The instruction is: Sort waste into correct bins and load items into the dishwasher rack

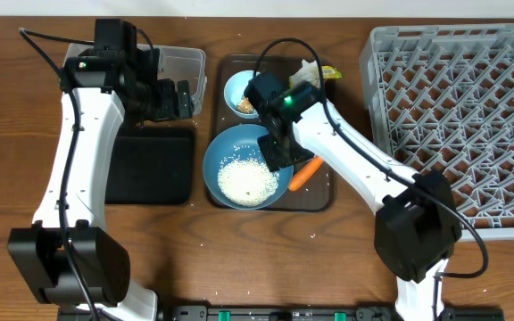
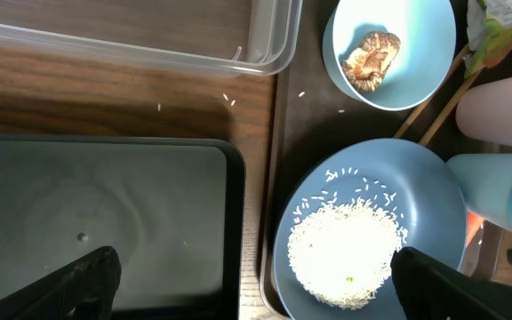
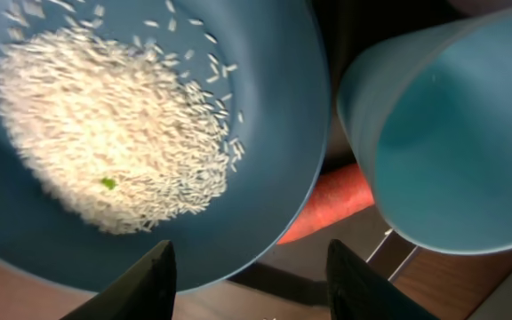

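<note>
A large dark-blue bowl (image 1: 221, 147) holding white rice (image 1: 246, 181) sits on a dark-brown serving tray (image 1: 321, 198). A small light-blue bowl (image 1: 235, 86) with a brown lump (image 2: 372, 58) stands behind it. An orange carrot (image 1: 305, 173) lies at the big bowl's right. My right gripper (image 1: 277, 150) hovers open over the big bowl's right rim (image 3: 274, 107), next to a light-blue cup (image 3: 452, 133) and the carrot (image 3: 327, 204). My left gripper (image 1: 175, 98) is open and empty above the clear tub (image 1: 186, 62) and black tray (image 1: 154, 165). A pink cup (image 2: 505, 107), chopsticks (image 2: 443, 98) and a wrapper (image 2: 505, 18) show in the left wrist view.
The grey dishwasher rack (image 1: 458, 116) fills the right side and holds nothing. A few loose rice grains (image 2: 229, 100) lie on the wood between the tub and the serving tray. The right arm hides the cups from overhead.
</note>
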Robot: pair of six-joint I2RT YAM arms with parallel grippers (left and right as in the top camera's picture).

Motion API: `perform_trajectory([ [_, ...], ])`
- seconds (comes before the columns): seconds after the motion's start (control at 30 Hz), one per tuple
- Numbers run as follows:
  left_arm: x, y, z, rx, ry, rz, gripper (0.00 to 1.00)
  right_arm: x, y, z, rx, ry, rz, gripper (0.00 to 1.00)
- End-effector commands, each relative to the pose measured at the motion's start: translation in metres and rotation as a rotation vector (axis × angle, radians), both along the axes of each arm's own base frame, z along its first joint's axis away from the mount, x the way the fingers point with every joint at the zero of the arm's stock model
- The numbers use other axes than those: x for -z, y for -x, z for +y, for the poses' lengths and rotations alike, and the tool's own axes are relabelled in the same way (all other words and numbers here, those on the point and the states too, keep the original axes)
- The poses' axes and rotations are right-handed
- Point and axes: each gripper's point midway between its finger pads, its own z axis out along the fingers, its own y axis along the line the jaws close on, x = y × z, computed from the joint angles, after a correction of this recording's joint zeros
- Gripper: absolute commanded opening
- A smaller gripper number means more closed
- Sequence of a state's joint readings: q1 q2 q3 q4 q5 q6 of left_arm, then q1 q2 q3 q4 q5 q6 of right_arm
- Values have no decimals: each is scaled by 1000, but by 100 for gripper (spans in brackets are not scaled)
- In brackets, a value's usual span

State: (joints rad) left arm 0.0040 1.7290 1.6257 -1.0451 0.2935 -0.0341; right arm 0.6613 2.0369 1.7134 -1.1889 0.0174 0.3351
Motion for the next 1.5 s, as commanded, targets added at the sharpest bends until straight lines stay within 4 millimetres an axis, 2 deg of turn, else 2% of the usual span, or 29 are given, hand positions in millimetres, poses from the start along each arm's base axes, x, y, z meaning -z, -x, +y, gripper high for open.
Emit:
perform_trajectory([
  [0.0, 1, 3, -2, -7, 16, 12, 98, 11, 8, -8, 34, 28, 0, 49],
  [0.2, 1, 3, -2, -7, 16, 12, 98, 36, 12, -10, 32, 26, 0, 49],
  [0.5, 1, 3, -2, -7, 16, 12, 98, 39, 7, -5, 31, -1, -23, 47],
  [0.63, 1, 3, -2, -7, 16, 12, 98, 28, 2, 0, 29, -23, -48, 46],
  [0.83, 1, 3, -4, -4, 16, 14, 98, -7, -15, 3, 39, -76, -136, 47],
  [0.93, 1, 4, -9, 16, 14, 13, 98, -17, -19, -1, 50, -86, -161, 47],
  [1.03, 1, 5, -19, 54, 5, 6, 98, -17, -18, -8, 73, -75, -147, 46],
  [1.2, 1, 3, -31, 98, -30, -13, 98, -12, -7, -28, 135, -25, -80, 38],
  [1.33, 0, 0, -36, 113, -55, -32, 98, -15, -9, -28, 137, -35, -92, 37],
  [1.47, 0, 0, -44, 131, -55, -38, 98, -31, -16, -24, 140, -75, -149, 40],
])
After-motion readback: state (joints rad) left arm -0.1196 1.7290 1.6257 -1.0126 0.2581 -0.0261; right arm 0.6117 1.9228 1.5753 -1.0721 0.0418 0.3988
